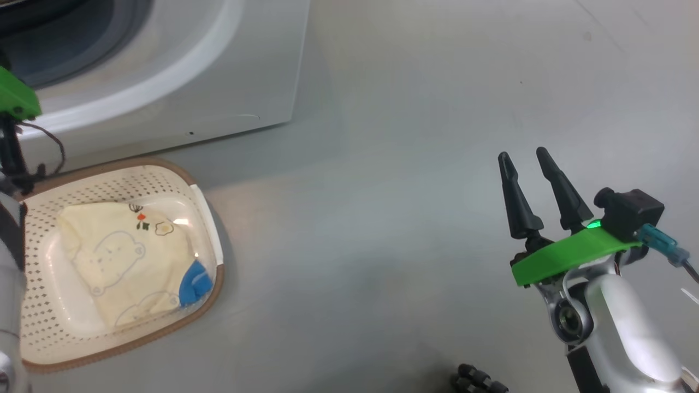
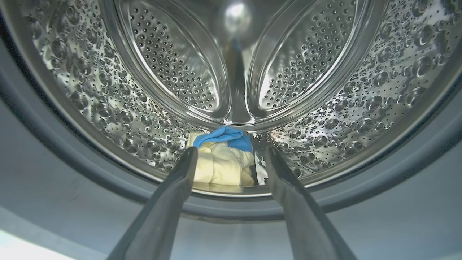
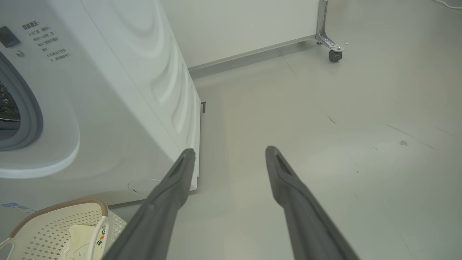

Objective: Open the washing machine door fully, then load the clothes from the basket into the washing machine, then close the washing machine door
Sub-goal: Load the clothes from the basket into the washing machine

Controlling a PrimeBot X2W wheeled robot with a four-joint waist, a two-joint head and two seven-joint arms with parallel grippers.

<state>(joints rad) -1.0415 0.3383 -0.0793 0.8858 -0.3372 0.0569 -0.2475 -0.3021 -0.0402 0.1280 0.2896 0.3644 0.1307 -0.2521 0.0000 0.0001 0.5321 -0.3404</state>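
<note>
The white washing machine fills the upper left; its door is out of view. In the left wrist view my left gripper is open at the mouth of the steel drum. Just beyond its fingertips a pale yellow and blue bundle of clothes lies on the drum bottom, apart from both fingers. The cream basket sits on the floor before the machine and holds a pale yellow bear-print garment with a blue piece. My right gripper hangs open and empty over bare floor, far right of the basket.
The grey rubber gasket rings the drum opening. My left arm's green wrist mount shows at the left edge by the machine's opening. In the right wrist view, the machine's side, the basket, and a metal leg with a caster stand around grey floor.
</note>
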